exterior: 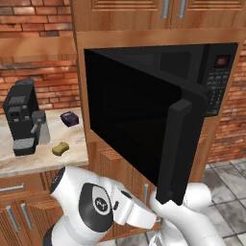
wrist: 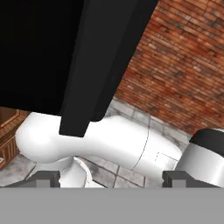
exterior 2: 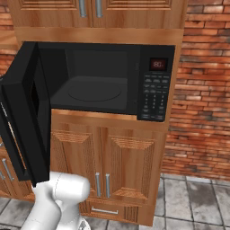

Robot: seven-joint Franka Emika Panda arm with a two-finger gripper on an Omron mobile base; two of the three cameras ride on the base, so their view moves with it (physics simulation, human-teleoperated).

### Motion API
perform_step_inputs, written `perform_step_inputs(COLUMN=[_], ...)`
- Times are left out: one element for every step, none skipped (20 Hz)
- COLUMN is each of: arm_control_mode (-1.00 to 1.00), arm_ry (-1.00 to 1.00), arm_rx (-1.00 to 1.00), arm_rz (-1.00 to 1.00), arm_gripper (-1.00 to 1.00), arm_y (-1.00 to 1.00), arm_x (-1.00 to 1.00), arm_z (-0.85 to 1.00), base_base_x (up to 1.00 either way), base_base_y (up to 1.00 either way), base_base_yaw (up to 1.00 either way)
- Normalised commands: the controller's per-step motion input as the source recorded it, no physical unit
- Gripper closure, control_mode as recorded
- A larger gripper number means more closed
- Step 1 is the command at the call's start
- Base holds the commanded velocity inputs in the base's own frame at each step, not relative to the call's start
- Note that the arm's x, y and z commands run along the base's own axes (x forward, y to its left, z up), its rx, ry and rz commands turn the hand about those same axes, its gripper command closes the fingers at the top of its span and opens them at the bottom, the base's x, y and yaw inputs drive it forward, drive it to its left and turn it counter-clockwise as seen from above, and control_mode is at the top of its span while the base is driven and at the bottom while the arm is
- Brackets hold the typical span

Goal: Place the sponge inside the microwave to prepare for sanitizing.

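In the left base view the microwave (exterior: 211,77) sits built into wooden cabinetry, its wide black door (exterior: 139,125) swung open toward the camera so that the dark slab covers most of the cavity. A long vertical door handle (exterior: 174,151) runs down the free edge of the door. The keypad panel and a small red display show at the right. To the left, on a pale counter (exterior: 29,161) in front of a brick wall, the sponge (exterior: 60,148) lies flat, just right of the black coffee machine (exterior: 25,122). A small dark purple-black box (exterior: 70,118) rests behind it, apart from it. The white arm (exterior: 96,204) bends low beneath the door, its far end tucked under the bottom of the handle, well apart from the sponge.

In the right base view the microwave cavity stands open, with a round turntable (exterior 2: 94,93) on its floor. The door hangs out at the left edge, seen nearly edge-on. Wooden cabinet doors (exterior 2: 121,161) lie below, and a tiled floor (exterior 2: 193,197) at the lower right.

In the hand view the gripper (wrist: 111,178) has its two dark fingertips (wrist: 43,178) set wide apart with nothing between them. The bottom end of the door handle hangs above, left of centre, clear of both tips. Brick wall and floor tiles lie beyond.
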Motion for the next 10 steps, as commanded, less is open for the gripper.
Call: perform_step_inputs(arm_control_mode=[-1.00,-1.00,-1.00,-1.00,-1.00,-1.00,-1.00,-1.00,-1.00,-1.00], arm_ry=[0.03,0.09,0.15,0.17,0.21,0.23,0.14,0.03,0.00,0.00], arm_rx=[0.05,0.03,0.04,0.06,0.09,0.14,0.20,0.25,0.28,0.33], arm_rz=[0.07,0.09,0.13,0.16,0.20,0.24,0.26,0.29,0.28,0.29], arm_gripper=[-1.00,-1.00,-1.00,-1.00,-1.00,-1.00,-1.00,-1.00,-1.00,-1.00], arm_y=[-0.28,-0.31,-0.36,-0.44,-0.53,-0.61,-0.41,-0.60,-0.71,-0.86], arm_x=[-0.65,-0.52,-0.46,-0.37,-0.26,-0.14,-0.32,-0.23,-0.15,0.00], arm_z=[0.46,0.43,0.43,0.41,0.41,0.33,0.11,0.00,0.01,0.00], base_base_x=[0.00,0.00,0.00,0.00,0.00,0.00,0.00,0.00,0.00,0.00], base_base_y=[0.00,0.00,0.00,0.00,0.00,0.00,0.00,0.00,0.00,0.00], base_base_yaw=[0.00,0.00,0.00,0.00,0.00,0.00,0.00,0.00,0.00,0.00])
